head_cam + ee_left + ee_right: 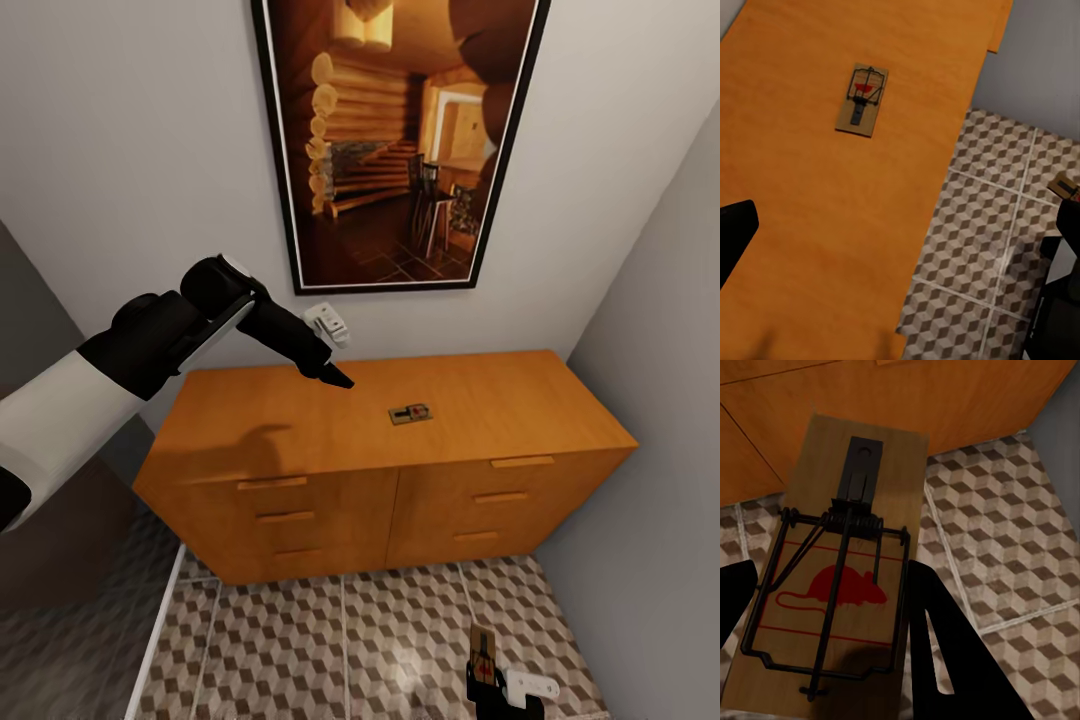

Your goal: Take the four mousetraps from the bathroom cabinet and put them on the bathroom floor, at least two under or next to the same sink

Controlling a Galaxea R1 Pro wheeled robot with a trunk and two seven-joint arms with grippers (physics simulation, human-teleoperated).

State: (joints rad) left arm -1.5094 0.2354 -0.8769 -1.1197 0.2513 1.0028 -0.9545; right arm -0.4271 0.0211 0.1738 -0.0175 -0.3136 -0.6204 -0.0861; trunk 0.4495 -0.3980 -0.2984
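Mousetraps, two in sight. One mousetrap on the cabinet (410, 413) lies flat on the top, about mid-width, nearer the front edge than the wall, well clear of both side edges; in the left wrist view the same trap (862, 99) sits alone on bare orange wood. The second, the held mousetrap (840, 577), is clamped in our right tool (488, 672), low over the bathroom floor (380, 640) in front of the cabinet (300, 500). Right wrist view: dark fingers (945, 652) pinch the board across its width, at the end carrying the wire loop.

Left tool (335, 378) hovers above the cabinet top, left of the resting trap, apart from it. Two dark fingers show at the frame edges of its wrist view, wide apart, so it stands open.

Handling, as we judge it:
- Thin wooden board, stiff and light; it should not flex under a pinch.
- Lies flush on smooth wood, so it may skate if nudged from the side. Better to come straight down.
- Take hold across the two long edges, on bare wood near the dark bait tab, away from spring and wire.
- Wire frame is the awkward part: fingers landing on it could slip or twist the board.
- Small contact area on a thin edge; a skewed grip may let it pivot.

Setting down the held trap calls for a low release so it lands flat on the tiles.
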